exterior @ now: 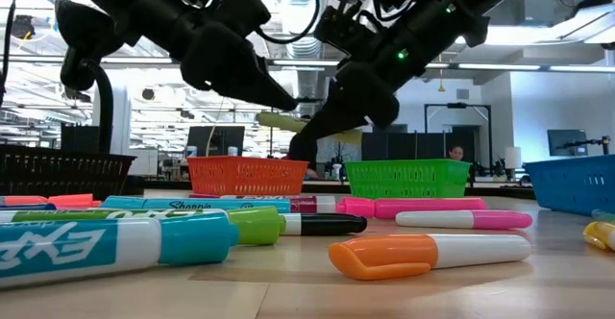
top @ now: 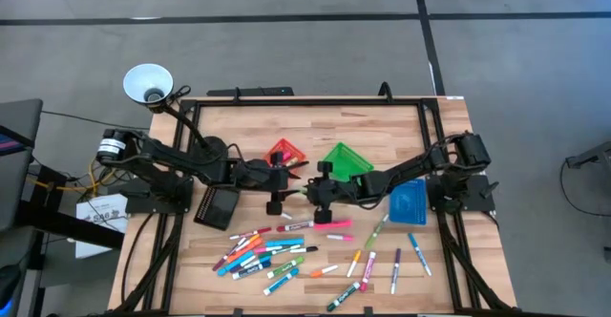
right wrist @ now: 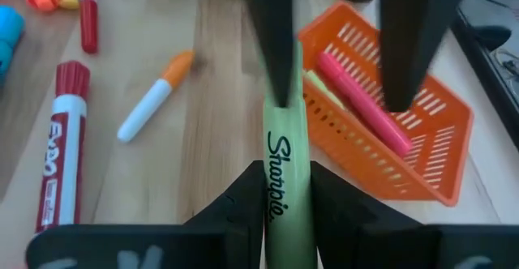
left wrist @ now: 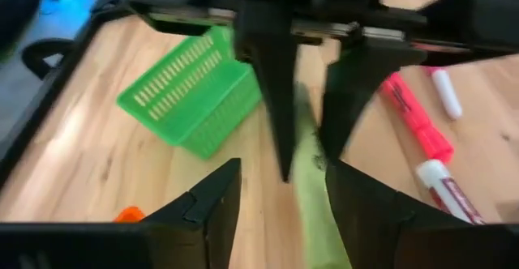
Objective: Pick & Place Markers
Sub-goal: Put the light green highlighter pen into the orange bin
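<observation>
While right gripper point(right wrist: 280, 190) clamps green marker point(right wrist: 284, 172), left gripper point(left wrist: 280, 196) seemingly open nr tip

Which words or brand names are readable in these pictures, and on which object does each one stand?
"Sharpie": on the light green marker that the right gripper holds, reaching the left gripper.
"EXPO": on the red-capped marker on the table.
"EXP", cut off by the picture's edge: on the teal marker in the low view.
"Sharpie": on the blue marker behind it.
Other marker labels are too blurred to read.
</observation>
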Robot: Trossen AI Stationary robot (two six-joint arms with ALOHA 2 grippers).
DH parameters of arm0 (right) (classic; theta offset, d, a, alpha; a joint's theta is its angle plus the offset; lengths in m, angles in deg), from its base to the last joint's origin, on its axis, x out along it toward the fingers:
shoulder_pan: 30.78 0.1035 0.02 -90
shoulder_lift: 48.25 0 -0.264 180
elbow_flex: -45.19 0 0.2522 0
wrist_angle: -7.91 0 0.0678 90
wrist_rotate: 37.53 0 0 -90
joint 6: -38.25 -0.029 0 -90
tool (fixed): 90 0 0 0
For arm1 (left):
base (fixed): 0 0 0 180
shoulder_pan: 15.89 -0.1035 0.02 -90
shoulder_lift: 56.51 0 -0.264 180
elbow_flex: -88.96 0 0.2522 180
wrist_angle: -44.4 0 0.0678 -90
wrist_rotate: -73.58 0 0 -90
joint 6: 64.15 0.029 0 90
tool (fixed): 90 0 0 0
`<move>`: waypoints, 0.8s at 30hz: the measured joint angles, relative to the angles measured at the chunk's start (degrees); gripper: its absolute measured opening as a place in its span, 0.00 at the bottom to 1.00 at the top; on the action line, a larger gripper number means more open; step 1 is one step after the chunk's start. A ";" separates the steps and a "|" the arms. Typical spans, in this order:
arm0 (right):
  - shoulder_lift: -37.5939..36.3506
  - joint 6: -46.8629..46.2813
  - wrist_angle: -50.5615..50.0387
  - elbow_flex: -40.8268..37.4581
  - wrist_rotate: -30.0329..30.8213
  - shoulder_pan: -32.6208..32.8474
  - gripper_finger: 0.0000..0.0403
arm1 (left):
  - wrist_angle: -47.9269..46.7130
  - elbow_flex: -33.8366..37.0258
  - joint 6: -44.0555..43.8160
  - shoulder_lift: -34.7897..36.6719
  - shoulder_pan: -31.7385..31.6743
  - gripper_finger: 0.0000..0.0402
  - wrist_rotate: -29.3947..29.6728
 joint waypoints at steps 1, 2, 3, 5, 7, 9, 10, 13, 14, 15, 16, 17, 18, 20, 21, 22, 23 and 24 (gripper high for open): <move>0.00 0.03 0.05 -0.01 0.00 -0.18 0.18 | 0.28 0.00 -0.46 0.00 0.02 0.44 -0.82; 0.00 0.04 -0.01 -0.01 0.02 -0.39 0.18 | 0.26 0.00 -1.03 0.02 0.06 0.43 -1.58; 0.00 0.04 0.00 -0.01 0.00 -0.61 0.18 | 0.22 0.00 -1.44 0.02 0.18 0.43 -2.04; 0.00 0.00 0.33 -0.01 0.02 -0.96 0.18 | 0.25 0.00 -2.35 0.02 0.40 0.42 -2.36; 0.00 0.00 1.14 -0.01 0.06 -1.20 0.18 | 0.21 0.00 -2.53 0.02 0.44 0.41 -2.39; 0.00 -0.01 2.61 -0.01 0.03 -1.32 0.18 | 0.23 0.00 -2.63 0.02 0.42 0.40 -2.38; 0.00 -0.02 3.29 -0.01 -0.04 -1.28 0.18 | 0.23 0.00 -2.63 0.02 0.41 0.39 -2.38; 0.00 0.02 3.97 -0.01 -0.04 -0.86 0.18 | 0.21 0.00 -2.63 0.02 0.42 0.38 -2.29; 0.00 0.02 3.95 -0.01 -0.07 -0.78 0.18 | 0.21 0.00 -2.63 0.02 0.42 0.38 -1.78; 0.00 0.02 3.95 -0.01 -0.09 -0.77 0.18 | 0.21 0.00 -2.63 0.02 0.44 0.38 -1.14; 0.00 0.02 3.86 -0.01 -0.34 -0.64 0.18 | 0.21 0.00 -2.63 0.02 0.42 0.38 -0.58; 0.00 0.00 3.71 -0.01 -0.83 -0.47 0.18 | 0.21 0.00 -2.63 0.02 0.42 0.38 -0.12; 0.00 0.00 3.51 -0.01 -1.42 -0.41 0.18 | 0.21 0.00 -2.63 0.02 0.40 0.38 0.15; 0.00 0.07 3.37 -0.01 -1.60 -0.45 0.18 | 0.16 0.00 -2.63 0.02 0.40 0.38 0.22; 0.00 0.50 3.50 -0.01 -1.44 -0.45 0.18 | -0.01 0.00 -2.63 0.04 0.42 0.38 0.19; 0.00 1.06 3.88 -0.01 -1.37 -0.45 0.18 | -0.11 0.00 -2.63 0.04 0.42 0.38 0.19; 0.00 1.36 4.37 -0.01 -1.36 -0.45 0.18 | -0.11 0.00 -2.63 0.04 0.42 0.38 0.18; 0.00 1.36 5.14 -0.01 -1.38 -0.45 0.18 | -0.09 0.00 -2.63 0.04 0.42 0.38 0.18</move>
